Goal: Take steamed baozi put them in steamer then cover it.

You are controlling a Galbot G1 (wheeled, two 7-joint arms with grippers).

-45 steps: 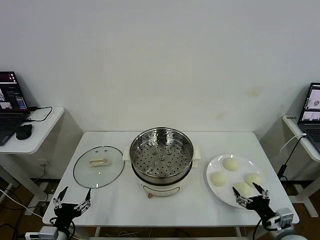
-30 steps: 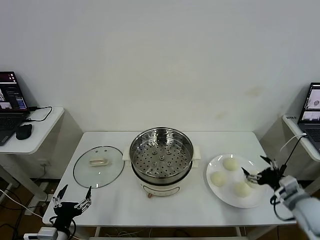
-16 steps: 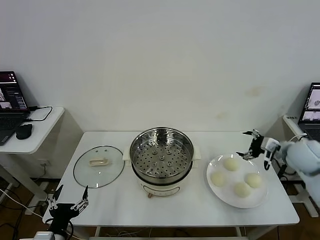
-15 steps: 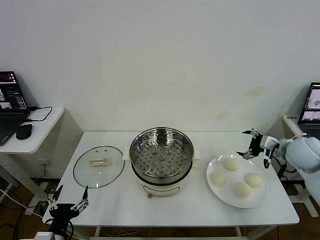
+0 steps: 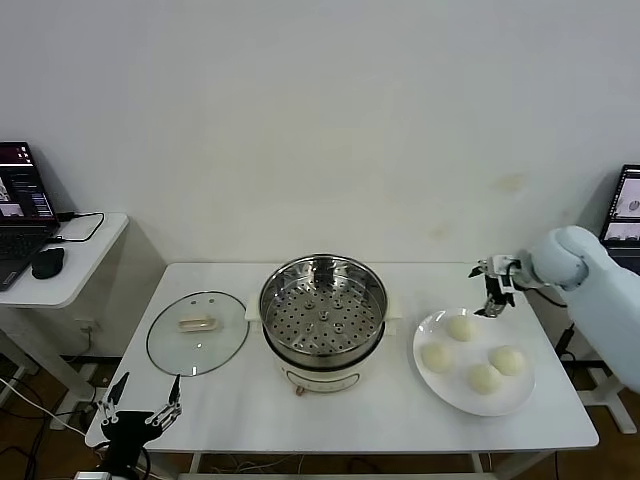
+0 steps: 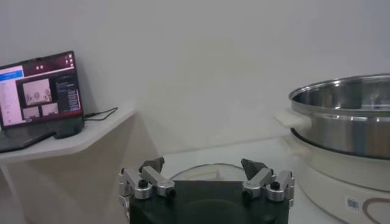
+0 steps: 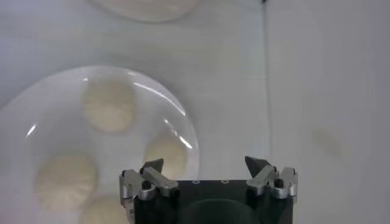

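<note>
Four cream-white round baozi (image 5: 464,327) on flat white plate (image 5: 440,379); open right gripper (image 5: 490,288) hovering beside its far edge.

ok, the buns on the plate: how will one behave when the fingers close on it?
The buns look like soft, smooth dough domes, so one would probably dent under a hard squeeze. They seem light for their size. Their round tops may let fingers slip, and a nudged bun could slide on the glossy plate. The right gripper hangs open above the plate's far edge.
</note>
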